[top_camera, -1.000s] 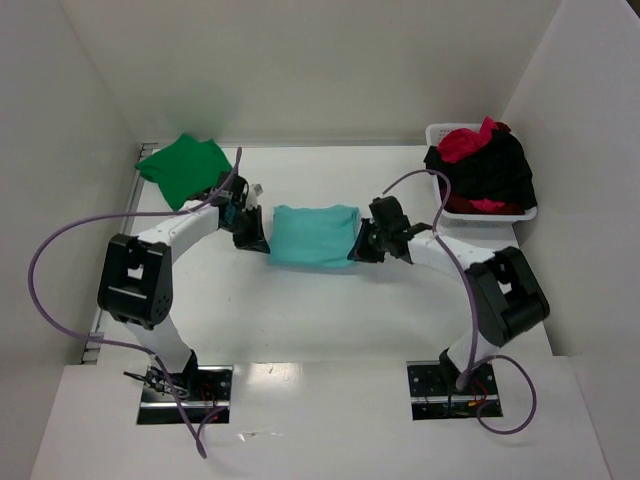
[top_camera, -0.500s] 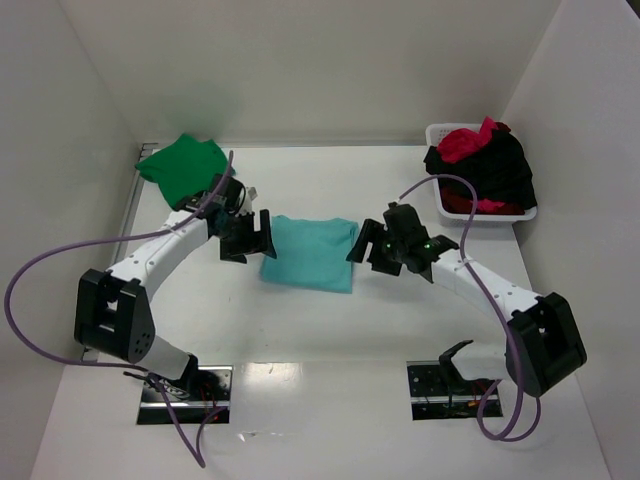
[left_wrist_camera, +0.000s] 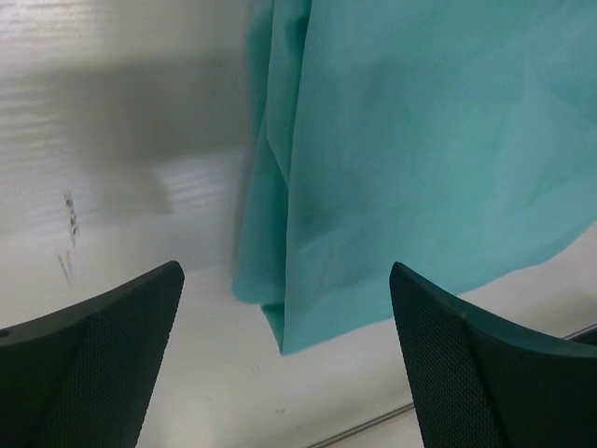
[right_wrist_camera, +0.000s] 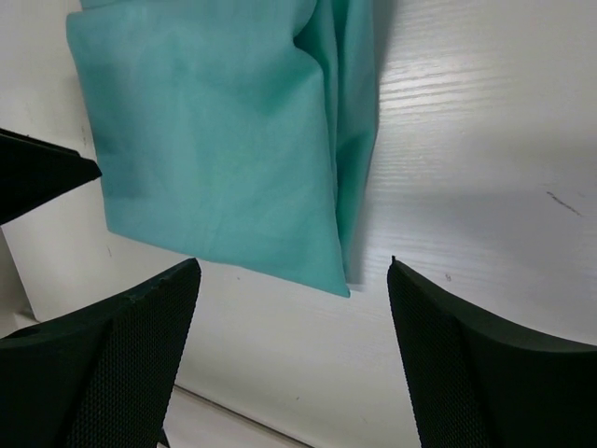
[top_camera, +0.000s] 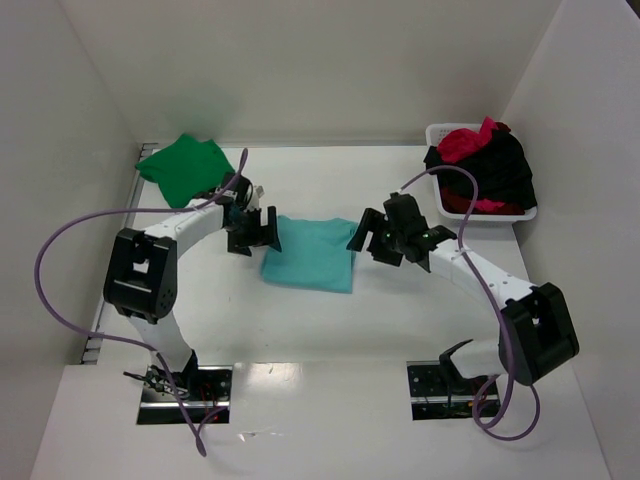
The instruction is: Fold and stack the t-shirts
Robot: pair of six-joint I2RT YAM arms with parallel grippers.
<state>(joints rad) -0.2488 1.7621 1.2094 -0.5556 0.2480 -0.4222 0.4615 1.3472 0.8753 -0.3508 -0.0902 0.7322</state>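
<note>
White table [top_camera: 300,330]: teal t-shirt [top_camera: 312,257] now free between left gripper [top_camera: 257,235] and right gripper [top_camera: 366,240], both newly unclenched.

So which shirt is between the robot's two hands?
The teal t-shirt, folded mid-table. The green t-shirt sits far left; red and black ones fill the basket.

White plastic basket [top_camera: 495,214] stands at the far right corner of the white table [top_camera: 330,330], near the right side panel [top_camera: 590,150]. A white back panel [top_camera: 320,70] closes off the far edge. Small dark scuff marks [left_wrist_camera: 68,210] noted on the tabletop.
</note>
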